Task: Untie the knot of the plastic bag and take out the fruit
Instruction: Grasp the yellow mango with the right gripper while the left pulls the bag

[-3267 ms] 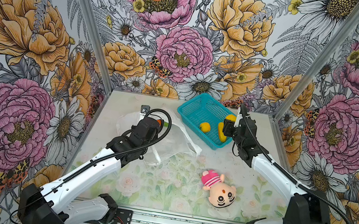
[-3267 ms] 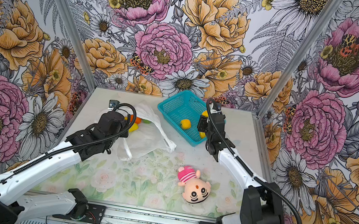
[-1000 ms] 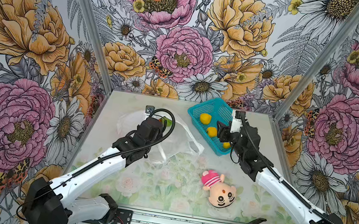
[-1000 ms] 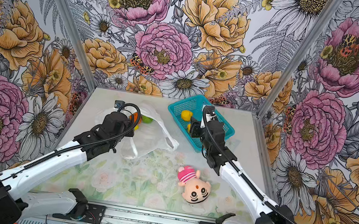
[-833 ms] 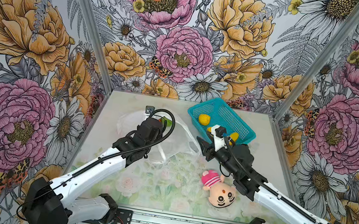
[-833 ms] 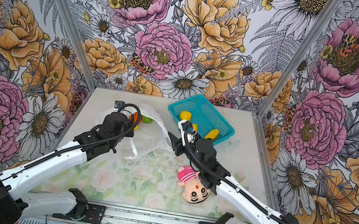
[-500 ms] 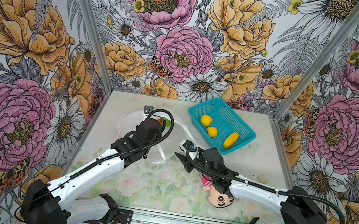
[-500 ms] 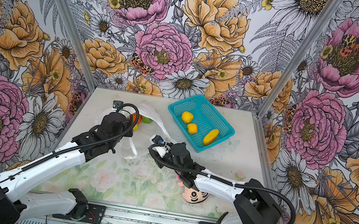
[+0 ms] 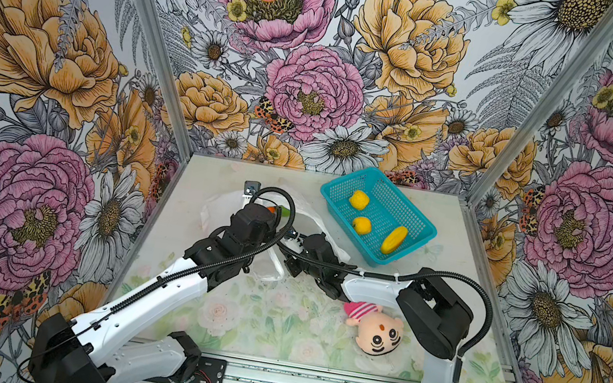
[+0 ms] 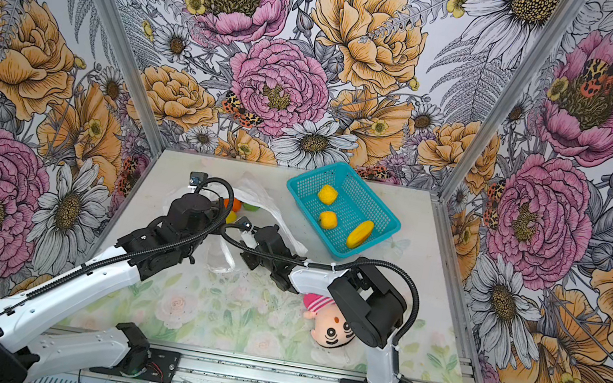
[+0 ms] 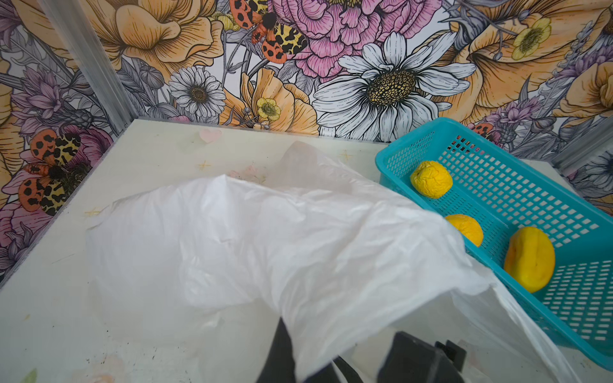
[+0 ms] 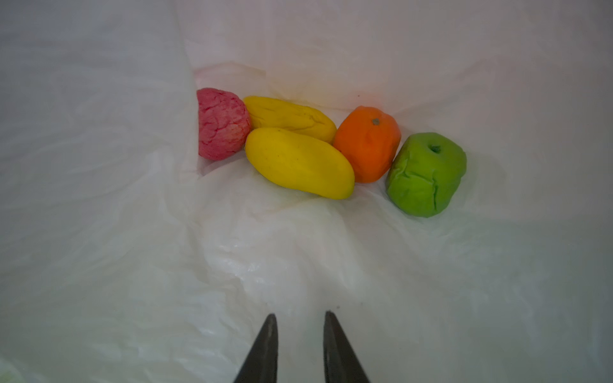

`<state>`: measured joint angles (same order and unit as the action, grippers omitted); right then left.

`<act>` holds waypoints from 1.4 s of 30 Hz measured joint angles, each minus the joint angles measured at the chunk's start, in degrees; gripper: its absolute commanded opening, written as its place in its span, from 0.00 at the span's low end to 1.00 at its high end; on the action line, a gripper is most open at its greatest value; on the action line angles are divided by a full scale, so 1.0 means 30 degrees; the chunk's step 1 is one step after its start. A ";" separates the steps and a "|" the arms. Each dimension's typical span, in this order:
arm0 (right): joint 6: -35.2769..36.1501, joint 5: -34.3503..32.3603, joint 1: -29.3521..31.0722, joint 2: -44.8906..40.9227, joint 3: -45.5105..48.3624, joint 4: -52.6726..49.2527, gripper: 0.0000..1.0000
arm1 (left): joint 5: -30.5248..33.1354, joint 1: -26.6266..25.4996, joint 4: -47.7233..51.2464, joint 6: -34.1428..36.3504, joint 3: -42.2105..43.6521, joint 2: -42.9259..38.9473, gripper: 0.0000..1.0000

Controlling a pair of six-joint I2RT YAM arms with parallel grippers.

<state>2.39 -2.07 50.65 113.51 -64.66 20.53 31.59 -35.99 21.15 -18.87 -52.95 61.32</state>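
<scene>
The white plastic bag (image 9: 218, 209) lies at the back left with its mouth lifted open. My left gripper (image 11: 308, 361) is shut on the film at the bag's (image 11: 265, 238) rim. My right gripper (image 12: 298, 318) is inside the bag (image 12: 132, 232), open by a narrow gap with nothing between its fingers. A short way ahead of it lies fruit: a pink one (image 12: 222, 124), two long yellow ones (image 12: 298, 162), an orange one (image 12: 366, 144) and a green one (image 12: 426, 174). The knot is out of view.
A teal basket (image 9: 419, 222) at the back right holds two round yellow fruits (image 9: 359, 200) and a long yellow one (image 9: 393, 239). A pink-clothed plush doll (image 9: 374, 328) lies at the front right, beside my right arm's elbow. Flowered walls close in three sides.
My right arm has swung from the basket leftwards across the table into the bag's mouth, its jaws narrowing. The left gripper has kept its hold on the bag.
</scene>
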 measured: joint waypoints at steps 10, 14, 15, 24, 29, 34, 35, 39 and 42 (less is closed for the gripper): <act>0.0000 -0.2878 -0.0029 0.1625 -0.2550 -0.2295 0.27 | 0.0831 -0.1304 -0.0007 0.0437 0.0051 -0.1326 0.00; -0.0408 -0.3759 0.0029 0.1858 -0.2907 -0.2346 0.29 | 0.1166 -0.2295 -0.0153 0.0947 0.0058 -0.2062 0.00; -0.0488 -0.3920 0.0087 0.1858 -0.2841 -0.2280 0.29 | 0.1246 -0.2506 -0.0175 0.1027 0.0073 -0.2215 0.00; -0.1537 -0.4925 0.1559 0.1027 0.0692 0.0561 0.41 | 0.2127 -0.3126 -0.0627 0.1654 0.0648 -0.3075 0.00; -0.2965 -0.4146 0.2637 0.0947 0.0852 0.1479 0.42 | 0.3038 -0.3118 -0.0692 0.1647 0.0699 -0.3067 0.00; -0.4146 -0.3577 0.4830 0.1741 -0.0969 0.1333 0.42 | 0.4146 -0.2994 -0.0707 0.1413 0.0692 -0.3089 0.00; -0.4364 -0.3432 0.5253 0.2084 -0.1639 0.1341 0.42 | 0.4313 -0.2958 -0.0612 0.1370 0.0692 -0.3126 0.00; -0.4852 -0.3402 0.6229 0.2645 -0.3198 0.1107 0.52 | 0.4787 -0.2907 -0.0401 0.1297 0.0699 -0.3497 0.00; -0.4845 -0.4007 0.6331 0.2659 -0.3672 0.0605 0.59 | 0.4998 -0.2907 -0.0401 0.1275 0.0699 -0.3993 0.00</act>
<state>-12.14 -14.09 69.65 121.49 -75.68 22.35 46.59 -44.71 19.94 -15.05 -50.85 49.34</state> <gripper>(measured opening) 0.559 0.050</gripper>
